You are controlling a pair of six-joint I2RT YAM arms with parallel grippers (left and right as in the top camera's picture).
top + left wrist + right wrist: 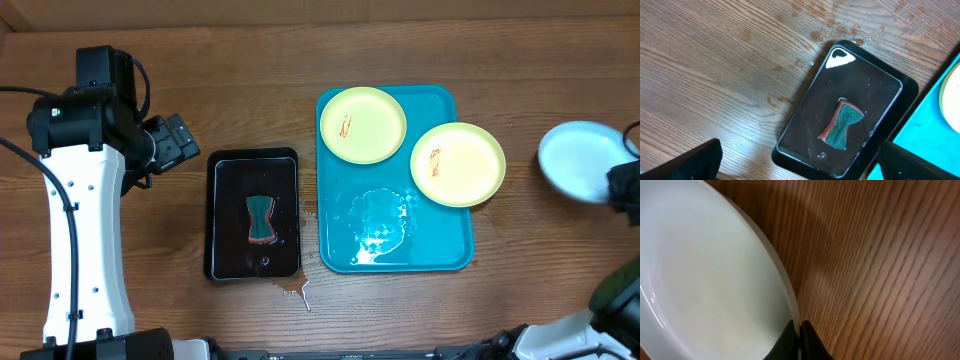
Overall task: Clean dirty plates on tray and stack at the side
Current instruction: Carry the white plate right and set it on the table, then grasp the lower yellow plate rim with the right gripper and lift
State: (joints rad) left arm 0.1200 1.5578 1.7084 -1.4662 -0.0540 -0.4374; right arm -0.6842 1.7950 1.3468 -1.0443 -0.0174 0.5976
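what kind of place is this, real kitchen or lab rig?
Probably a lab tabletop rig, not a kitchen: a wooden table, a robot arm, and a staged dish-cleaning set of turquoise tray with two smeared yellow plates and a black tray holding a sponge. No sink in view.

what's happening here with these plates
The right gripper is shut on the rim of the light blue plate, out to the right of the turquoise tray. Two yellow-green plates with red smears lie on that tray beside a wet patch. The left gripper hangs open left of the black tray with the sponge, holding nothing.
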